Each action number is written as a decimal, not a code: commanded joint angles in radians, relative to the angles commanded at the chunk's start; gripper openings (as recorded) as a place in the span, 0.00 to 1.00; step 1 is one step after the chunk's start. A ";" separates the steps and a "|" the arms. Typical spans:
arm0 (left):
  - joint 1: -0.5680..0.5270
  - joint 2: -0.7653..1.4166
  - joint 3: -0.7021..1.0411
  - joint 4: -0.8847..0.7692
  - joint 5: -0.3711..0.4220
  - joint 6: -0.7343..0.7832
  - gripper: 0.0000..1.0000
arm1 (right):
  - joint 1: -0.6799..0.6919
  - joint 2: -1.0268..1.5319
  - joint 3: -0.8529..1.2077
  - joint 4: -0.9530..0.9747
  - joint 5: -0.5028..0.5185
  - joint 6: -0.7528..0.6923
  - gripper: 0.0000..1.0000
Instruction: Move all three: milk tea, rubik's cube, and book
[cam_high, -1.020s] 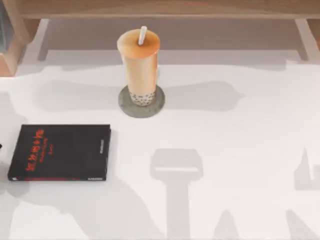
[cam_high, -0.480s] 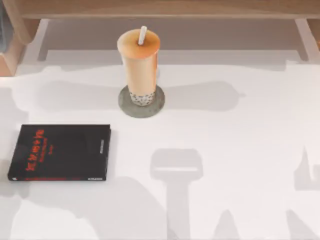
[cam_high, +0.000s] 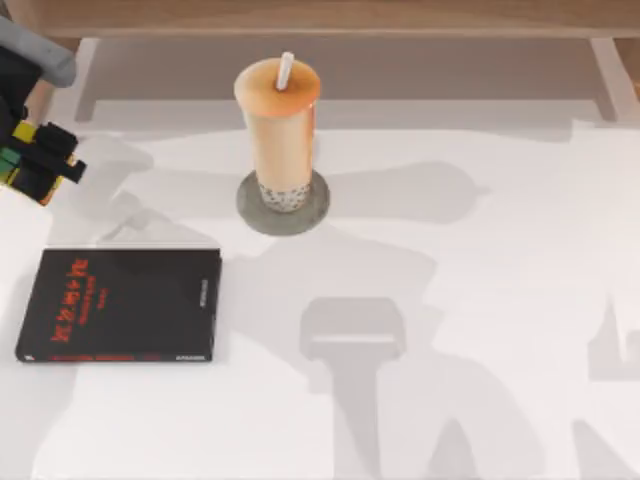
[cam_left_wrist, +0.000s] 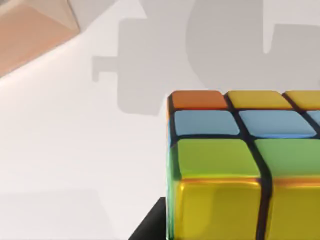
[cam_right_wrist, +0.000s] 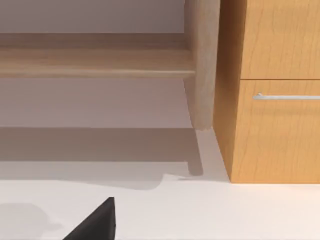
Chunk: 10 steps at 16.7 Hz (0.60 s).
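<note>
The left gripper (cam_high: 28, 150) hangs over the white desk's (cam_high: 480, 300) far-left edge, fingers pinching the multicoloured rubik's cube (cam_high: 42, 160) (cam_left_wrist: 240, 165) — held above the surface. The tall orange-tan milk tea (cam_high: 278, 130) stands upright on a round grey coaster (cam_high: 316, 205), with a black red-lettered book (cam_high: 120, 305) lying flat near the left front.

Rendered sim, home/study-like desk: plain white table (cam_high: 450, 300), wooden shelf (cam_right_wrist: 95, 62) behind, wood cabinet (cam_right_wrist: 272, 90) with metal drawer handle (cam_right_wrist: 286, 96).
</note>
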 joint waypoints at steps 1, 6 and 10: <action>-0.057 -0.016 0.024 0.083 -0.017 -0.027 0.00 | 0.000 0.000 0.000 0.000 0.000 0.000 1.00; -0.317 -0.098 0.138 0.501 -0.159 -0.215 0.00 | 0.000 0.000 0.000 0.000 0.000 0.000 1.00; -0.415 -0.096 0.209 0.711 -0.311 -0.371 0.00 | 0.000 0.000 0.000 0.000 0.000 0.000 1.00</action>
